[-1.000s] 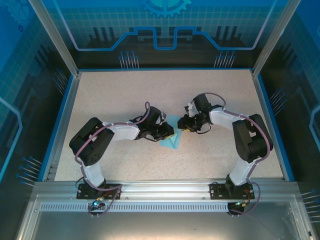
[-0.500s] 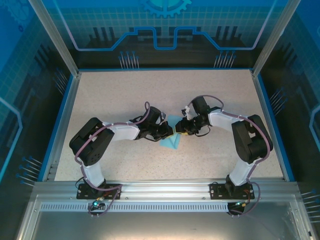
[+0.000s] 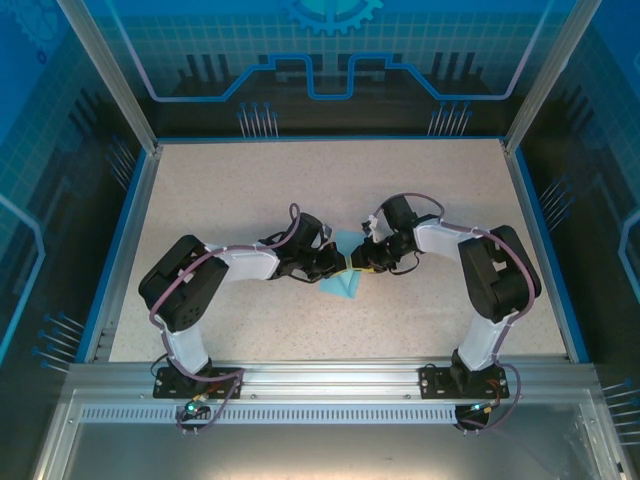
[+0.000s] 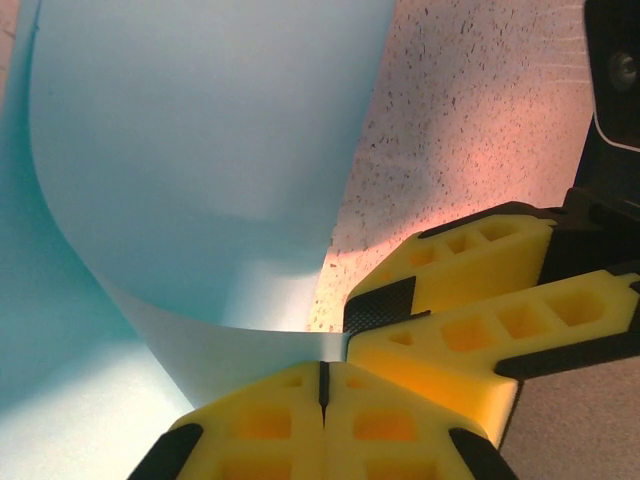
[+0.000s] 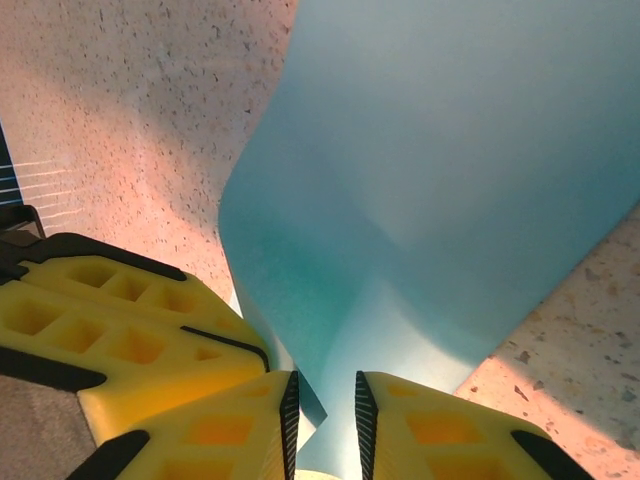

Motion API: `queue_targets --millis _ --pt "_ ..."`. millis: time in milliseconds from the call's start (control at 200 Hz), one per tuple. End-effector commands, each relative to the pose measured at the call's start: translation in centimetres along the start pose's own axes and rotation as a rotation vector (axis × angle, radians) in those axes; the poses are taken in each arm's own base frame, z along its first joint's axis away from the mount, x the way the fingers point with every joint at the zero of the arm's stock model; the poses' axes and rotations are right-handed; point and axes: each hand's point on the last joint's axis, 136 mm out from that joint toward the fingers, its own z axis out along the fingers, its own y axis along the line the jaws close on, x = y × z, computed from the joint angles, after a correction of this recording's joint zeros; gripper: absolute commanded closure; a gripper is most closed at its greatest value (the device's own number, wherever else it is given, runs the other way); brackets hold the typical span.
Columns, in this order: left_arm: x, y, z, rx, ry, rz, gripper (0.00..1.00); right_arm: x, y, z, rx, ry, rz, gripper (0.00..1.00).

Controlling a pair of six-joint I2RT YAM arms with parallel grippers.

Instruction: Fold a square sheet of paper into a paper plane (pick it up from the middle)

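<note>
**Position.** The square sheet of paper (image 4: 200, 150) lies near the middle of the table (image 3: 220, 190), between the two arms. Its centre is lifted off the surface, and its near corner rests on the tabletop.

**Gripper state.**
- The left gripper (image 4: 322, 378) is closed. Its yellow fingers meet along a hairline seam, and the edge of a raised loop of paper is pinched in that seam.
- The right gripper (image 5: 325, 405) sits just beside the left one, with their fingers almost touching. Its jaws stand a narrow slot apart, with a raised fold of the sheet inside the slot. It cannot be determined whether the pads bear on the paper.

**Handling characteristics.** Treat the sheet as very light, thin and limp. It bows into a smooth curve above the pinch and does not hold flat. It will probably crease permanently under pressure and tear under opposed pulling. The surface looks smooth, so a light pinch may slip.

**Grip point.** Take hold at the raised centre fold, as the task specifies. Keep both grips close together on the same ridge.
</note>
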Motion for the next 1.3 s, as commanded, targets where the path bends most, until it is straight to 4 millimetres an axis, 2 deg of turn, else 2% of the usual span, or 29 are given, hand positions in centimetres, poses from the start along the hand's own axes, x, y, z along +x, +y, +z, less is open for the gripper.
queue_targets --millis 0,165,315,595,1295 --pt "0.0 0.3 0.1 -0.016 -0.005 0.011 0.96 0.1 0.7 0.7 -0.039 0.021 -0.015 0.76" --pt "0.0 0.1 0.1 -0.014 -0.005 0.015 0.97 0.0 1.0 0.7 -0.052 0.024 -0.010 0.85" --pt "0.0 -0.1 -0.1 -0.009 -0.007 0.017 0.97 -0.4 0.0 0.4 0.014 0.006 -0.007 0.93" --pt "0.3 -1.2 0.1 0.059 0.019 0.031 0.89 -1.0 -1.8 0.4 0.098 -0.010 0.001 0.94" --pt "0.4 -0.1 1.7 0.037 0.057 0.007 0.88 -1.6 -3.5 0.7 0.147 -0.016 0.021 0.93"
